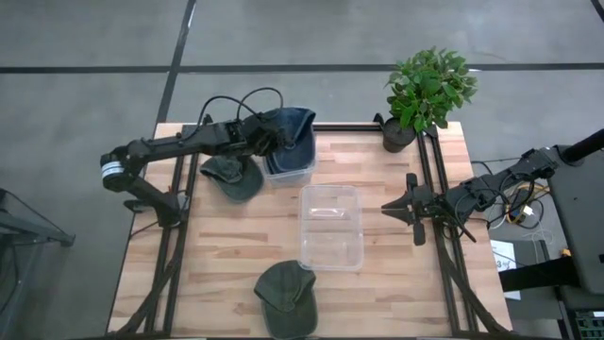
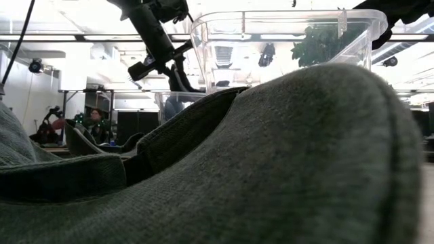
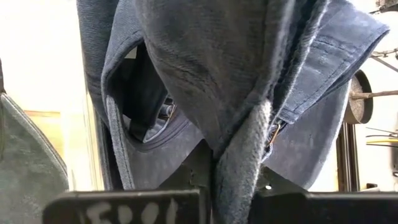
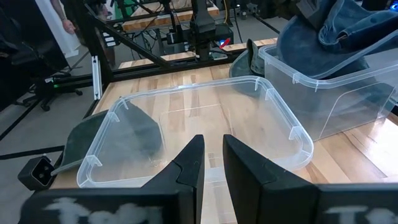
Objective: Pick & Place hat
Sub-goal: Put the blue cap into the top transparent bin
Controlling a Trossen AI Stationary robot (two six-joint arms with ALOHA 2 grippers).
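The left arm's fingers (image 1: 267, 142) pinch the blue hat (image 1: 291, 132) over the far bin (image 1: 288, 170), beyond the empty bin (image 1: 330, 227) at the desk's (image 1: 208, 246) middle. The right arm's fingers (image 1: 389, 207) wait narrowly parted near the empty bin's right edge, bare desk between.

The left arm (image 1: 175, 144) is showing as slim black tubular links, wearing a white band with a blue stripe at one joint and trailing a looping black cable. The right arm (image 1: 491, 189) is showing the same matte black build, with thin wires running along it. The right gripper (image 4: 210, 163) is presenting two dark, angular, wedge-shaped fingers (image 4: 186, 165) above a bar bearing smeared white lettering.
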